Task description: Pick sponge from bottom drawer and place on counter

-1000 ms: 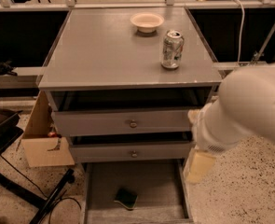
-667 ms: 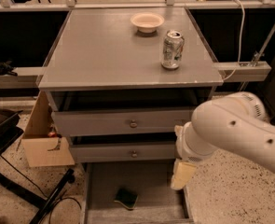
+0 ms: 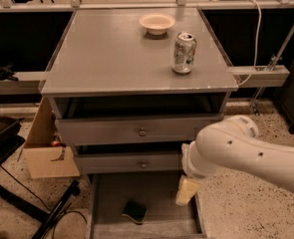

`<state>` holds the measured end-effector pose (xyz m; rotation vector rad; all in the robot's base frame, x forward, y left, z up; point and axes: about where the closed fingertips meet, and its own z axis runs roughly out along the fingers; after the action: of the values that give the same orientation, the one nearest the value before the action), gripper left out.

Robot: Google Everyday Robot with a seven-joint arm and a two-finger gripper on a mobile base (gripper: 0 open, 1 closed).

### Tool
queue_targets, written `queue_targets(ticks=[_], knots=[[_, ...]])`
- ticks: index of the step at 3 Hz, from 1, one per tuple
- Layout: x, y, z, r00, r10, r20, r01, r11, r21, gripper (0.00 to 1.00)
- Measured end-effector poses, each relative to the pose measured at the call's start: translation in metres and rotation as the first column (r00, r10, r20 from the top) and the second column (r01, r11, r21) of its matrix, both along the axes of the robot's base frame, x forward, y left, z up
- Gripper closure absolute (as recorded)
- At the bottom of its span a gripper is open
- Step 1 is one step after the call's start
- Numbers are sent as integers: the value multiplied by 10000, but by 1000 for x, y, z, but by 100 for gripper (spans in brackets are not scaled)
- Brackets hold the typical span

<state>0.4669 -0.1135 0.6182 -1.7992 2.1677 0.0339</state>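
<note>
The sponge (image 3: 135,211) lies with its dark green face up on the floor of the open bottom drawer (image 3: 111,195), near the front and a little left of the middle, and nothing is touching it. The claw (image 3: 187,191) hangs at the end of the white arm (image 3: 246,151) over the right part of this drawer, to the right of the sponge and apart from it, and I cannot tell if it is wide or narrow. On the grey desk (image 3: 111,54) above stand a pale bowl (image 3: 157,23) and a can (image 3: 184,53), near each other on the right half
</note>
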Motion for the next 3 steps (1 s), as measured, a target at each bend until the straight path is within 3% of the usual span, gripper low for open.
queue_targets(ticks=[1,2,3], knots=[[3,7,-49,9999,-68,-105,68,10000,-53,0],[-11,12,-127,9989,-218,-417,225,9996,165,0],[3,19,-192,9980,-563,-276,587,9937,952,0]])
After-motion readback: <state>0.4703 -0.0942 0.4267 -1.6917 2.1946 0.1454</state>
